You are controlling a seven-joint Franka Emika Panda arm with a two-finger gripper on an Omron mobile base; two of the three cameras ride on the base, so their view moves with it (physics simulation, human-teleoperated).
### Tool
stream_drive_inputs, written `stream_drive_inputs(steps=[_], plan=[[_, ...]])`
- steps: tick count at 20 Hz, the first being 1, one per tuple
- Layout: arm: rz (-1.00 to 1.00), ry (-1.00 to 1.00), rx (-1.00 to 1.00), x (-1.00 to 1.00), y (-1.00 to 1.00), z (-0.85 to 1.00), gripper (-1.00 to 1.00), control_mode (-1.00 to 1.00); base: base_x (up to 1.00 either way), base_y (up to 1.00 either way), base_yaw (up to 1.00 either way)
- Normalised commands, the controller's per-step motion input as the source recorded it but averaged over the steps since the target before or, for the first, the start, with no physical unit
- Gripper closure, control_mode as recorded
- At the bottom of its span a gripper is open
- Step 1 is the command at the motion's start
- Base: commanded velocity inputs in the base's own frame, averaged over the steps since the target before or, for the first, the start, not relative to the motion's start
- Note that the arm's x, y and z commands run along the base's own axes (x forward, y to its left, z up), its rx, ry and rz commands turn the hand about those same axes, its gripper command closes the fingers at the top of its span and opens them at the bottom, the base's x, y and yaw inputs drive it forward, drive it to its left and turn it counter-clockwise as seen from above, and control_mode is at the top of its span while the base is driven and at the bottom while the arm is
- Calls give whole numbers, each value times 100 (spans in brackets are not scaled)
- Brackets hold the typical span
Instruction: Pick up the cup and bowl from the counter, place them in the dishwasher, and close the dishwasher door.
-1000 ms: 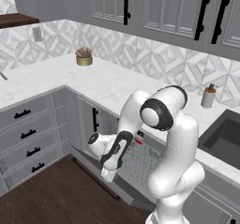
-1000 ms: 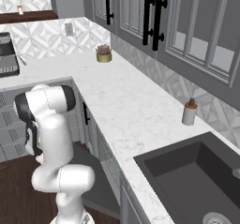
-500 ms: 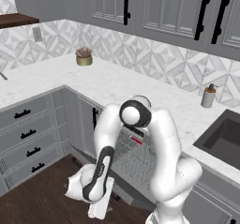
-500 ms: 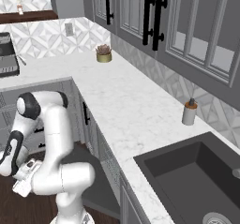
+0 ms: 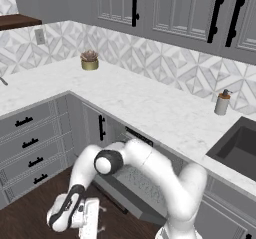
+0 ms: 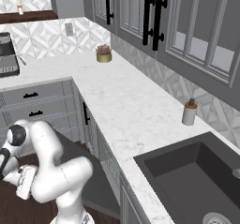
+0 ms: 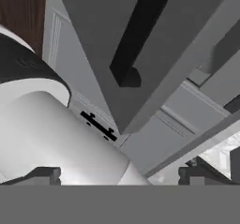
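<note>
At the left, low near the dark wood floor (image 5: pixel 25 218), my two-finger pincer (image 5: pixel 93 223) hangs released, its tips wide apart and grasping nothing. Just to its right the flat grey drop-down dishwasher door (image 5: pixel 130 195) lies open under the long white marble-look counter (image 5: pixel 150 103). I judge that closing is the step in hand, so next I must come under the door's free edge and push it up.

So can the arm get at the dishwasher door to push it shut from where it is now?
Probably yes. The gripper hangs low by the floor with jaws open, just in front of the lowered dishwasher door, and nothing stands between them.
</note>
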Motion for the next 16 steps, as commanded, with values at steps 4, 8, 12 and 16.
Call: stream_drive_inputs(steps=[4, 8, 12, 16], plan=[[-1, 0, -31, 48, -54, -100, -100, -100, 0, 0, 0], [1, 9, -2, 74, -100, -73, -100, -100, 0, 0, 0], [5, 10, 0, 99, -100, -51, -100, -100, 0, 0, 0], [4, 9, 0, 100, -99, -19, -100, -100, 0, 0, 0]])
